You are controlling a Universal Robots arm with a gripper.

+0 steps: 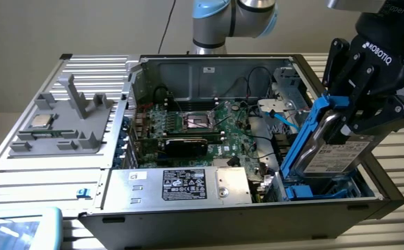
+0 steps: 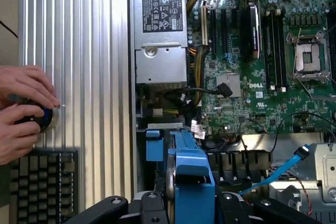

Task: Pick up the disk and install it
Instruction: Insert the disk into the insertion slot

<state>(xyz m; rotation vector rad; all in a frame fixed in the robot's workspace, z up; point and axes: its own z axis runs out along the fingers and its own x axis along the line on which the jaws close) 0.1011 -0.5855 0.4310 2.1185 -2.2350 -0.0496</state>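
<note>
On the ribbed metal table [image 1: 49, 174], computer case [image 1: 230, 221]: lying flat with the side panel off, insides open to view.
Arm [image 1: 233, 18]: grey and pale blue, standing behind the case's rear wall.
Motherboard [image 1: 212, 127]: green, covering the case floor, bare processor socket near its middle, black cables looped across.
Power supply [image 1: 187, 185]: grey box with a black label, set along the case's near wall, towards the exterior view's left of the drive bay.
Gripper [image 1: 351, 117]: black, above the case corner at the exterior view's right; fingers part-way closed and clamped on the disk's two flat faces.
Disk [image 1: 330, 156]: silver-grey drive in a bright blue frame, held steeply tilted, white label facing the exterior camera, lower end down at the blue drive bay [image 1: 320, 191]; contact with the bay impossible to tell.
Grey fixture [image 1: 66, 125]: plastic stand on the table at the exterior view's left, well apart from the gripper.
Hands [image 2: 23, 90]: a person's two hands, seen in the wrist view, cupped round a dark round knob beside the case.
Keyboard [image 2: 44, 187]: black, just beside the hands.
Blue cable [image 1: 285, 119]: thin, running from the motherboard's edge towards the bay.
Processor chip [image 1: 41, 121]: small silver square resting on the fixture.
</note>
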